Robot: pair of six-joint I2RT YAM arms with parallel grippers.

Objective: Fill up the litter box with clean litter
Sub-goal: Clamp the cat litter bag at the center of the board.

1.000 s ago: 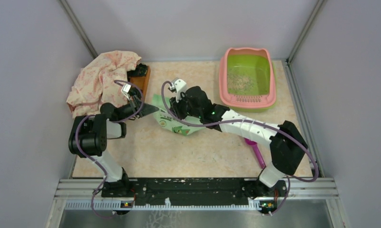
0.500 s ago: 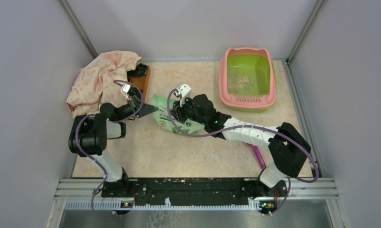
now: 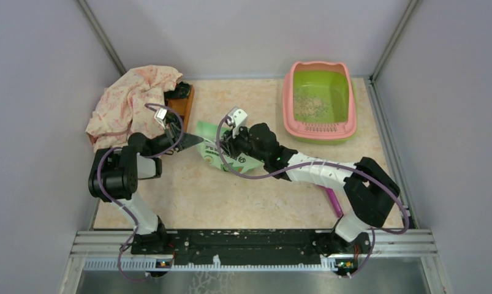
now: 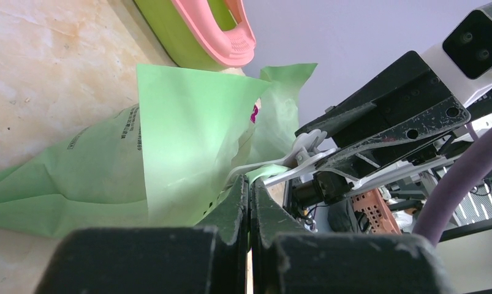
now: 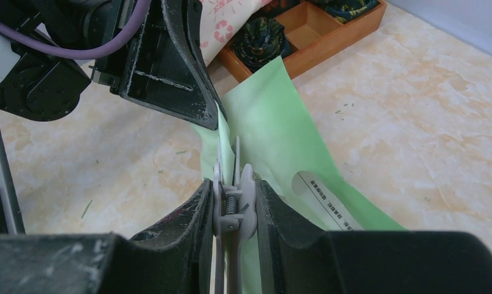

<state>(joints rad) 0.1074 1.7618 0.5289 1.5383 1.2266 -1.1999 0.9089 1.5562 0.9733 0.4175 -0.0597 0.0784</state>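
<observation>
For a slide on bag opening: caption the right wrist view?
Right gripper squeezes the snips at the green bag while left gripper pinches the bag's edge.

The litter bag lies on the tabletop between the claws. The left claw is on its left edge, and the right claw is just beside it, on a pair of spring snips at that edge. Behind and right of the right claw, well apart, sits the litter box, with litter in it. Behind the left claw is a wooden tray, with a cloth over its left part. A scoop lies nearer than the right claw and to its right.
</observation>
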